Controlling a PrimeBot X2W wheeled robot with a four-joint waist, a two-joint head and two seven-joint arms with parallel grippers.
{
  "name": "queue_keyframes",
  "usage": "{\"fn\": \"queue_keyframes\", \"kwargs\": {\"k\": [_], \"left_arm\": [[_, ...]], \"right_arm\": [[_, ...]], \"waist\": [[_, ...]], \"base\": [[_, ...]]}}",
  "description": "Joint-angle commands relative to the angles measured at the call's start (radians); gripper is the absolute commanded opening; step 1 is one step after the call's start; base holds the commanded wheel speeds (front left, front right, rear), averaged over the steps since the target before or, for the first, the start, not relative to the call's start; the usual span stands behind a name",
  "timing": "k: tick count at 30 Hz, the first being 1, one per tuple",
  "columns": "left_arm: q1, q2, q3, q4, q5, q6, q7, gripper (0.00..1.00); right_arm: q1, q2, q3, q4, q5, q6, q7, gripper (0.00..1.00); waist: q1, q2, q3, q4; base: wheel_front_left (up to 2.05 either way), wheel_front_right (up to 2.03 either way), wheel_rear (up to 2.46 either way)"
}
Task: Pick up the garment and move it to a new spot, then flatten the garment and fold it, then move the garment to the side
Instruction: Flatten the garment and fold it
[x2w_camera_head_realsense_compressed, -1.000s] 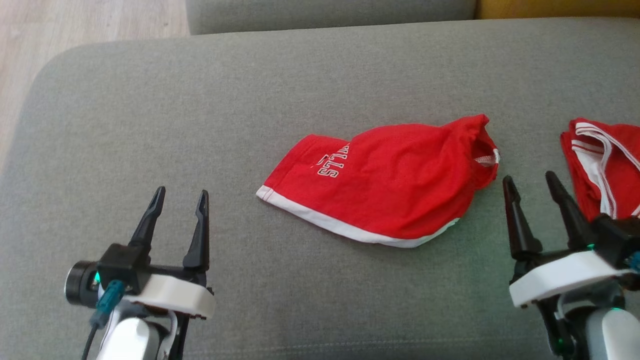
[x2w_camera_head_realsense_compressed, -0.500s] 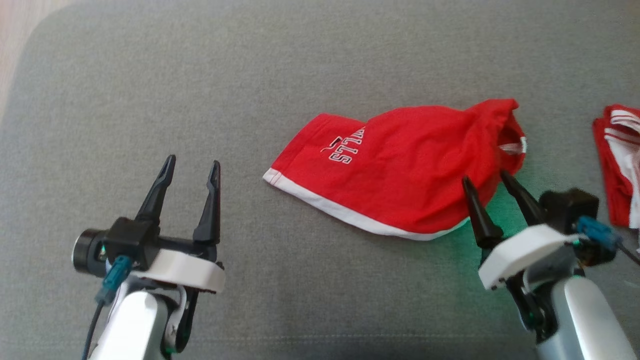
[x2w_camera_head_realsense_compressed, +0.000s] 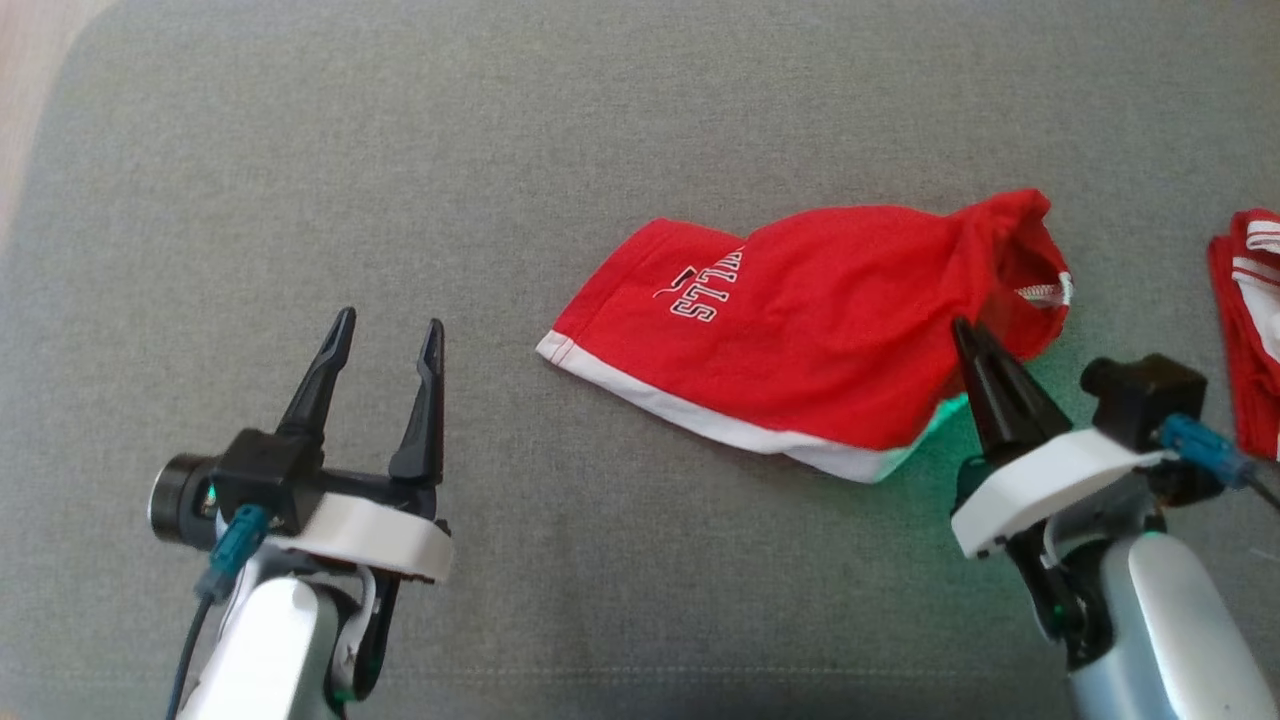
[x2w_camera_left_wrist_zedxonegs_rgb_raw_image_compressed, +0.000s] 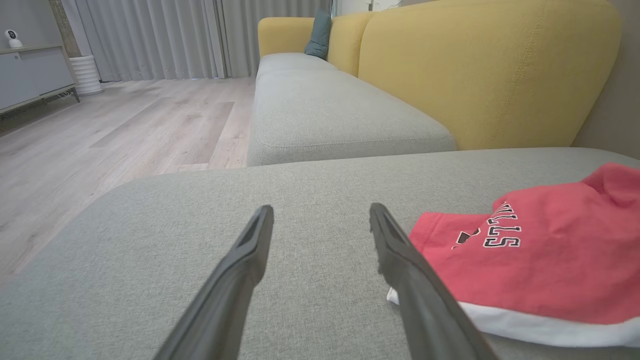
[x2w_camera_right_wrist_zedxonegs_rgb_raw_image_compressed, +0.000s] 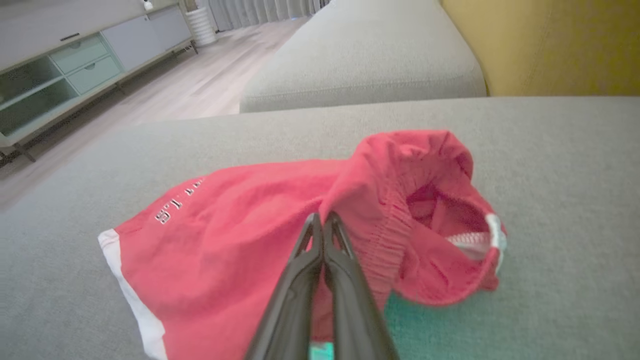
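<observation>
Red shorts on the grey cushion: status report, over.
Left gripper open, clear of cloth. Right gripper shut on the red white-hemmed shorts near the waistband. Shorts crumpled on grey fabric cushion. Another red-and-white garment apart at right, not obstructing.

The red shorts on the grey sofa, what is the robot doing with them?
The right gripper is shut on the red shorts, pinching the fabric near the waistband end. The shorts lie crumpled on the grey cushion, not yet flattened. The left gripper is open above the cushion, apart from the shorts. Another red-and-white garment lies at the far right.
</observation>
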Motion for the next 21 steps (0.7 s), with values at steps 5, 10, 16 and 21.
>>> {"fn": "queue_keyframes", "kwargs": {"k": [5, 10, 16, 21], "left_arm": [[-0.055, 0.007, 0.027, -0.032, 0.007, -0.004, -0.012, 1.00], [-0.075, -0.003, 0.015, -0.030, 0.011, -0.011, -0.013, 1.00], [-0.103, -0.018, 0.002, -0.025, 0.016, -0.023, -0.013, 1.00], [-0.111, -0.026, 0.002, -0.023, 0.018, -0.028, -0.013, 1.00]], "right_arm": [[-0.082, -0.002, 0.030, -0.075, 0.005, -0.001, 0.024, 0.00], [-0.172, 0.005, 0.043, -0.011, 0.002, -0.001, 0.041, 0.00], [-0.289, 0.002, 0.070, 0.159, -0.012, -0.001, 0.044, 0.00], [-0.340, 0.003, 0.094, 0.268, -0.028, -0.001, 0.040, 0.00]], "waist": [[0.0000, 0.0000, 0.006, 0.004], [0.0000, 0.0000, 0.021, 0.021], [0.0000, 0.0000, 0.045, 0.047], [0.0000, 0.0000, 0.055, 0.055]], "base": [[0.00, 0.00, 0.00], [0.00, 0.00, 0.00], [0.00, 0.00, 0.00], [0.00, 0.00, 0.00]]}}
